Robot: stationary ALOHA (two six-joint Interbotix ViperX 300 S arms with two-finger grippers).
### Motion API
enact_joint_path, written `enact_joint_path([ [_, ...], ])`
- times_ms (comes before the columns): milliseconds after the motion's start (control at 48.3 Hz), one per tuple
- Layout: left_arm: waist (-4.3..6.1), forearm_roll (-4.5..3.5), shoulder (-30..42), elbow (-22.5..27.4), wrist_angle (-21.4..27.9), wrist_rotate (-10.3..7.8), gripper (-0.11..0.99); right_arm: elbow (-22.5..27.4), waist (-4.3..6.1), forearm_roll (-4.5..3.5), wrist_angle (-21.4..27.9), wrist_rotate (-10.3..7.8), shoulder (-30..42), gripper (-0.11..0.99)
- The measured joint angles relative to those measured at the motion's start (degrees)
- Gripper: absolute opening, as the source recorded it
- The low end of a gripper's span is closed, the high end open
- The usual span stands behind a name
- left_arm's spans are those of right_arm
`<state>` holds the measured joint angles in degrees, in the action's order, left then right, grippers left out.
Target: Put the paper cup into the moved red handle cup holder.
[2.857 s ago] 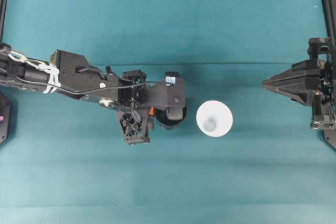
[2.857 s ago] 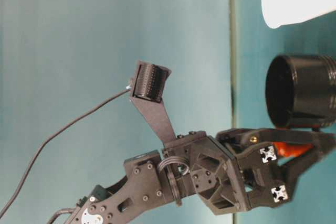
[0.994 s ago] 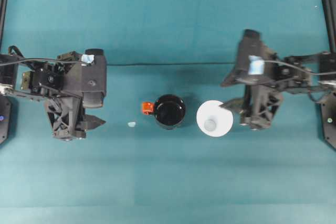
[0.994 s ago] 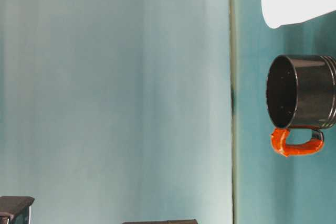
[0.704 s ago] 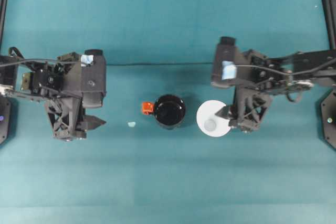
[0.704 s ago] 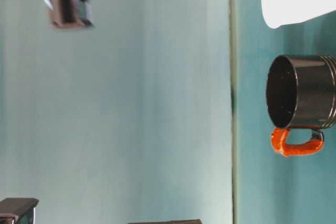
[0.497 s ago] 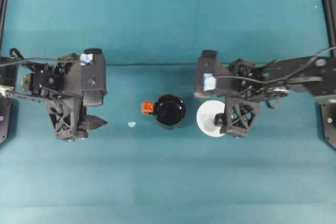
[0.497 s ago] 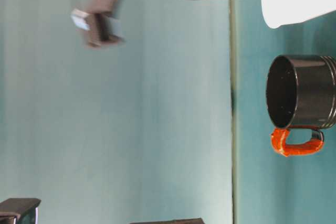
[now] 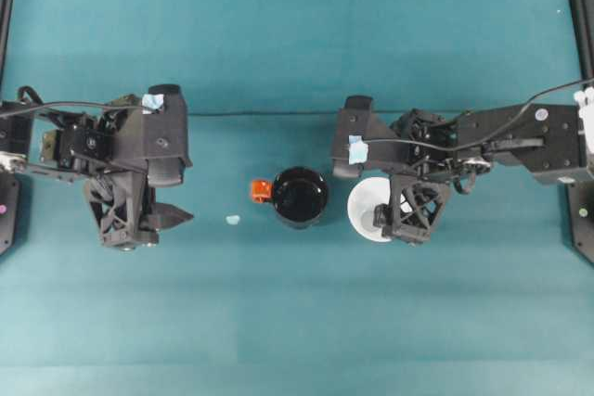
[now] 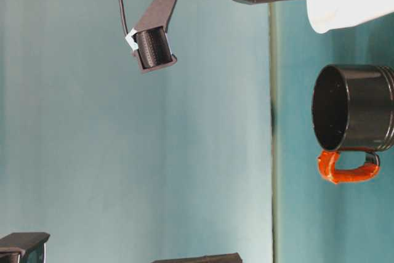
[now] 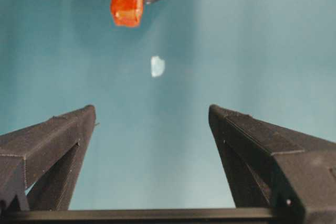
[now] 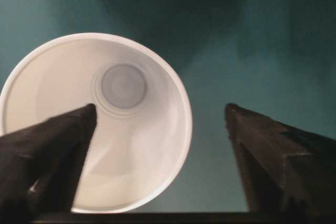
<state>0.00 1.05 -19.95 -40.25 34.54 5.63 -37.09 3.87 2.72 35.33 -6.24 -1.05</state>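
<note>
Lowered right claw (image 12: 160, 114) spread astride paper cup's wall, base visible.

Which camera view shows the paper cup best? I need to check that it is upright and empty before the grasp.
The right wrist view: the paper cup appears from above, most of the rim and bare base inside. In the overhead view the right end effector covers part of it. The table-level view catches only part of its side.

Both grippers, left (image 11: 152, 111) (parked) and right (image 12: 160, 111), gape wide.
</note>
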Motion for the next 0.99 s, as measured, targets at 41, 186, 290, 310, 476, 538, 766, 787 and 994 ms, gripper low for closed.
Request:
enact_joint_path([
  [41,0.0,0.0,0.09,0.0,0.0,0.0,0.96,-0.09,-0.09,0.18,0.09,0.0,0.0,0.34],
  [186,0.0,0.09,0.7,0.0,-0.09,0.0,0.96,0.09,-0.44,0.0,0.26,0.0,0.09,0.03],
  [290,0.0,0.0,0.79,0.0,0.0,0.0,0.96,0.0,-0.79,0.18,0.35,0.0,0.09,-0.08],
  [310,0.0,0.0,0.79,0.0,-0.09,0.0,0.96,0.09,-0.88,0.18,0.35,0.0,0.09,-0.09],
  [476,0.0,0.09,0.79,0.0,-0.09,0.0,0.96,0.09,-1.05,0.26,0.35,0.0,0.09,-0.11],
  [538,0.0,0.0,0.79,0.0,0.0,0.09,0.96,0.26,-1.05,0.62,0.97,0.0,0.09,-0.11],
  [766,0.0,0.09,0.88,0.0,-0.09,0.09,0.96,5.01,-0.79,0.97,10.9,0.0,-2.2,-0.11],
  [787,0.0,0.09,0.88,0.0,-0.09,0.09,0.96,5.71,-0.7,0.88,11.95,0.0,-2.55,-0.11],
  [994,0.0,0.09,0.88,0.09,-0.09,0.09,0.96,14.41,2.46,0.88,18.37,0.0,-4.57,-0.11],
])
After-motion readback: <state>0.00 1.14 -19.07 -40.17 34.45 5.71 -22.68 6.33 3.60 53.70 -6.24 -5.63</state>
